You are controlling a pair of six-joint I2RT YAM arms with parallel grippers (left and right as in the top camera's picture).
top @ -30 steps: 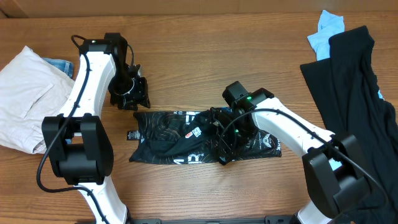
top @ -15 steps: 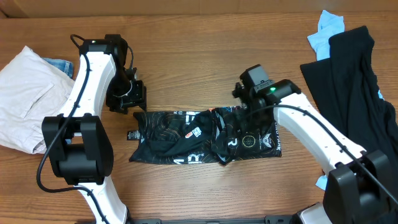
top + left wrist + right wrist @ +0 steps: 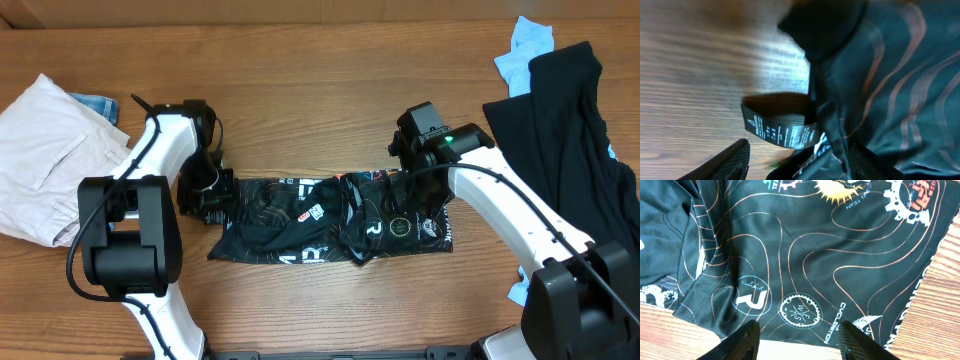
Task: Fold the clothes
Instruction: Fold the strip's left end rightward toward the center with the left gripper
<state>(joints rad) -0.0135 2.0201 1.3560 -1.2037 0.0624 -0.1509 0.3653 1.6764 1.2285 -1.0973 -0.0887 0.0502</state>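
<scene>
The brown table [image 3: 330, 90] had a black shirt [image 3: 290, 225] lying folded in its middle. The right tool [image 3: 800, 342] hung wide and empty over the shirt's right end. The left tool [image 3: 795, 165] stood wide at the left end, beside a small tag [image 3: 780, 132].

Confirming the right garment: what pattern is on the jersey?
The jersey is black with thin orange wavy lines and white logos; best in right wrist view.

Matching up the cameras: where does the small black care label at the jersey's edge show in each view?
Overhead: the small black care label lies at the left end of the black jersey shirt with wavy orange lines.
Left wrist: lower centre.
Right wrist: not in it.
Shared landmark: the shirt's wavy lines.
</scene>
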